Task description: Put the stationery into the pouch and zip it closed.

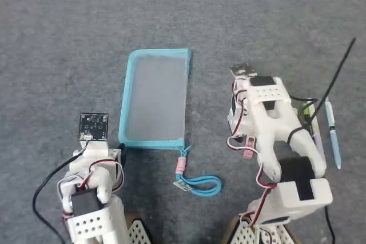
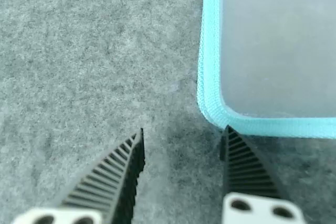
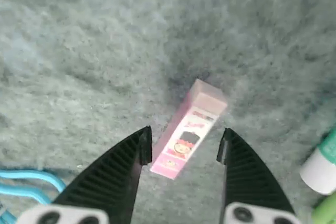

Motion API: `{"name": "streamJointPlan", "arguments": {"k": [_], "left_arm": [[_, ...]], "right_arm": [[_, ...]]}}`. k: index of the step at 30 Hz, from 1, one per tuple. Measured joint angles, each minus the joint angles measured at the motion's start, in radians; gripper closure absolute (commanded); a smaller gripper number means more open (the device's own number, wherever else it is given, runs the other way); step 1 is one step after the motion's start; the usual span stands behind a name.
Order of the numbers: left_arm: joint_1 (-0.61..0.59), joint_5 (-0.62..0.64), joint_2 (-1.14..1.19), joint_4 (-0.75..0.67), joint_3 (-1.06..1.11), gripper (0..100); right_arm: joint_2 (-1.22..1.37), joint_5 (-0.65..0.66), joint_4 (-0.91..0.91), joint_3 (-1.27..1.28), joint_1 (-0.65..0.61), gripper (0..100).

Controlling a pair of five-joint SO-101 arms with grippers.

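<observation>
Step in hand: I judged it to be the pick-up of the eraser point(image 3: 188, 129), one piece of the stationery that had to go in.
Right claw: my right claw point(image 3: 185, 135) stood open over the eraser, one finger on either side, with no contact that I could make out.
Eraser: it lay flat on the grey bench point(image 1: 57, 38), under the right arm and apart from the pouch point(image 1: 154, 98). It sat slanted across the claw's gap, not square to it.
How I meant to grip: turn the wrist until the fingers faced the eraser's long sides, come straight down, and close about its middle so it would not swivel out.
Left claw: my left claw point(image 2: 184, 132) was open and low at the pouch's near corner, one fingertip just beside the teal edging.
Pouch: it lay flat between the two arms, its zip pull point(image 1: 180, 167) and blue loop point(image 1: 203, 186) trailing from the near end. I could not tell whether the zip was open.
Other stationery: the pens point(image 1: 333, 135) lay beyond the right arm, and a white-and-green stick point(image 3: 319, 169) lay near the eraser.
Risk: a skewed close could have flicked the eraser towards that stick.
</observation>
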Motion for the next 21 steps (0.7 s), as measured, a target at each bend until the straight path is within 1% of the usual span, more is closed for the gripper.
{"name": "streamJointPlan", "arguments": {"k": [3,8,10,14,18,21], "left_arm": [[0.000,0.000,0.000,0.000,0.000,78],[0.000,0.000,0.000,0.000,0.000,78],[0.000,0.000,0.000,0.000,0.000,78],[0.000,0.000,0.000,0.000,0.000,78],[0.000,0.000,0.000,0.000,0.000,78],[0.000,0.000,0.000,0.000,0.000,78]], "right_arm": [[-0.003,0.000,-0.063,0.055,0.002,80.7],[-0.003,0.000,-0.095,0.069,0.023,92.9],[-0.003,0.000,-0.112,0.069,0.051,95.5],[-0.003,0.002,-0.130,0.072,0.106,96.1],[-0.003,0.058,-0.126,0.055,0.189,96.2],[-0.003,0.107,-0.084,-0.025,0.262,96.2]]}}
